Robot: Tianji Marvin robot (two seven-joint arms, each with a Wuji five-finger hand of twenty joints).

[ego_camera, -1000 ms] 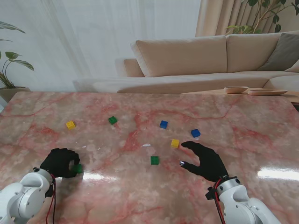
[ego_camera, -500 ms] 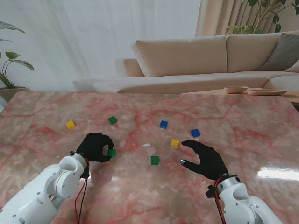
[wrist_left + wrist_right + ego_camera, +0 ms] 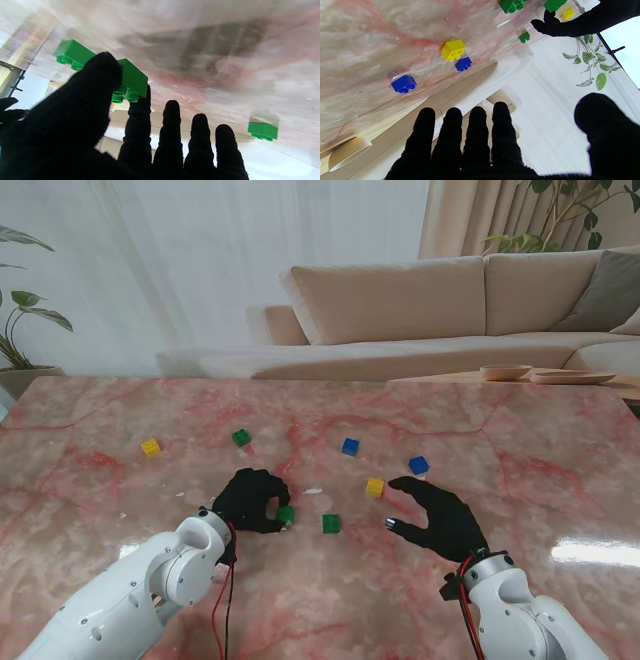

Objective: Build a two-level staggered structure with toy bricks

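Left robot hand (image 3: 254, 500), black-gloved, sits just left of centre in the stand view and grasps a green brick (image 3: 286, 515) at its right edge. In the left wrist view the thumb (image 3: 100, 75) and the index fingertip pinch this held green brick (image 3: 131, 81), studs pointing down in the frame; the other three fingers stand straight and apart from it. A second green brick (image 3: 331, 523) rests on the bench (image 3: 520, 450) just to the right of the held one, near the centre of the frame; whether the two touch cannot be told. In the left wrist view it shows at upper left (image 3: 72, 53), partly hidden behind the thumb.

Right robot hand (image 3: 440, 518) hovers at lower right of centre, released, fingers spread and holding nothing; the right wrist view shows its four fingers (image 3: 477, 135) side by side and the thumb well apart from them.

Loose bricks on the pink marble bench: a yellow brick (image 3: 374, 487) just beyond the right robot hand's fingertips, a blue brick (image 3: 418, 465) to its upper right, another blue brick (image 3: 350, 446) above centre, a third green brick (image 3: 241, 438) above the left robot hand, and a second yellow brick (image 3: 151, 447) at centre left. A beige sofa (image 3: 420, 300) fills the upper right background.
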